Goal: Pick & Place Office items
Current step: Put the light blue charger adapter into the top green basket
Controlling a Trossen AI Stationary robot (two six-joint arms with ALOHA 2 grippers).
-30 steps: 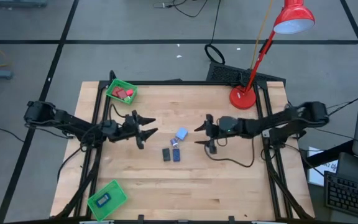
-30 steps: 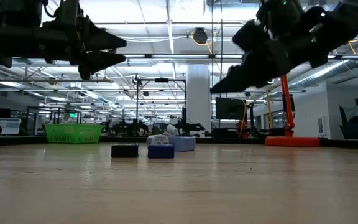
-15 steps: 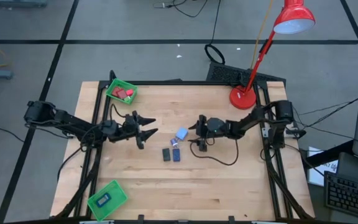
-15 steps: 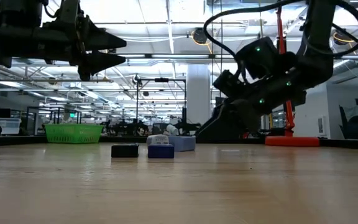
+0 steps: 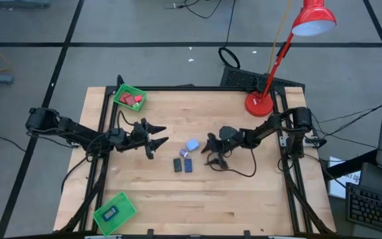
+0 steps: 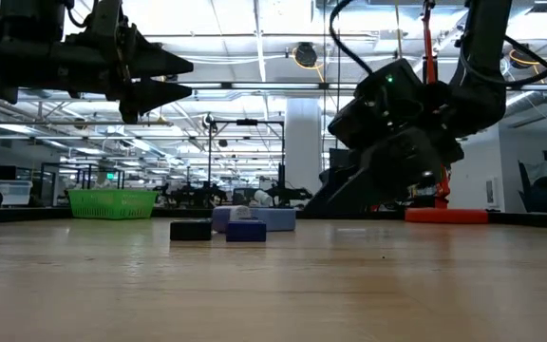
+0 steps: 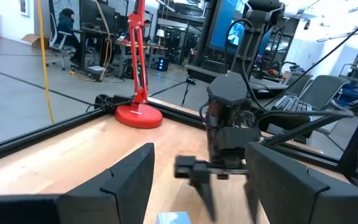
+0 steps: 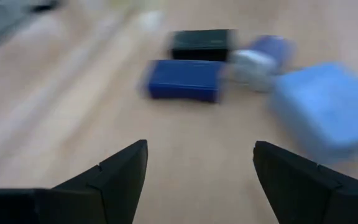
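Hovering right gripper (image 5: pixel 209 153), fingers apart, beside light-blue block (image 5: pixel 192 144).

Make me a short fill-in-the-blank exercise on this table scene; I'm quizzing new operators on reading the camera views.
1. The right hand is low beside the cluster of small pieces, its fingers ____.
2. The largest piece in that cluster, the light-blue block, lies nearest the ____ hand.
3. The green tray at the table's far corner holds ____ pieces.
4. The left hand holds ____.

Answers: open; right; red; nothing
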